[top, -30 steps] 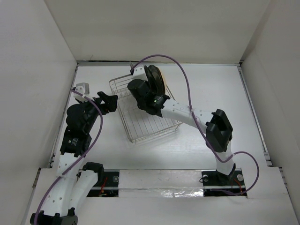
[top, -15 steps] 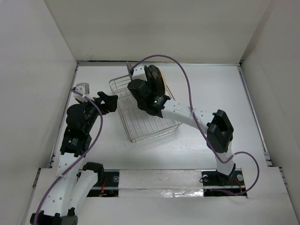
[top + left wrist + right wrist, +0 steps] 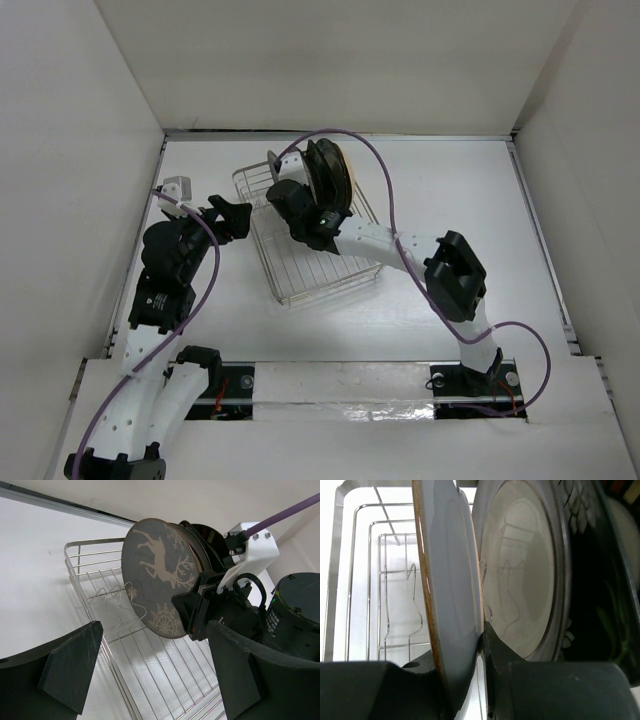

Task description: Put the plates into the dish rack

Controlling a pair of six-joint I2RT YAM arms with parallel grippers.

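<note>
1. The left gripper [image 3: 232,215] hangs with its two fingers [image 3: 70,670] spread wide. Nothing is between them and they touch nothing.
2. Just past those open fingertips is the dish rack [image 3: 320,270], a silver wire basket sitting on the white table [image 3: 450,200]. A few bare upright prongs [image 3: 117,592] stand in it, on the open side of the grey plate, nearer the left fingers.
3. The grey plate [image 3: 155,575], printed with a white deer and snowflakes, stands upright on edge over the far end of the rack. Its printed face is turned toward the left gripper. I cannot tell whether its bottom edge rests on the wires.
4. The right gripper [image 3: 287,178] is closed on that plate's rim, with one finger pressed to each face. In its own camera the plate rises edge-on from between the two fingers [image 3: 375,690], which are held only a narrow way apart by the plate's thickness.
5. Beyond the right-hand finger of that grip more plates stand on edge in the rack. A cream-centred plate [image 3: 520,580] is just beside the held one, and a black flowered plate [image 3: 590,555] is behind it. I cannot tell whether the held plate touches its neighbour.
</note>
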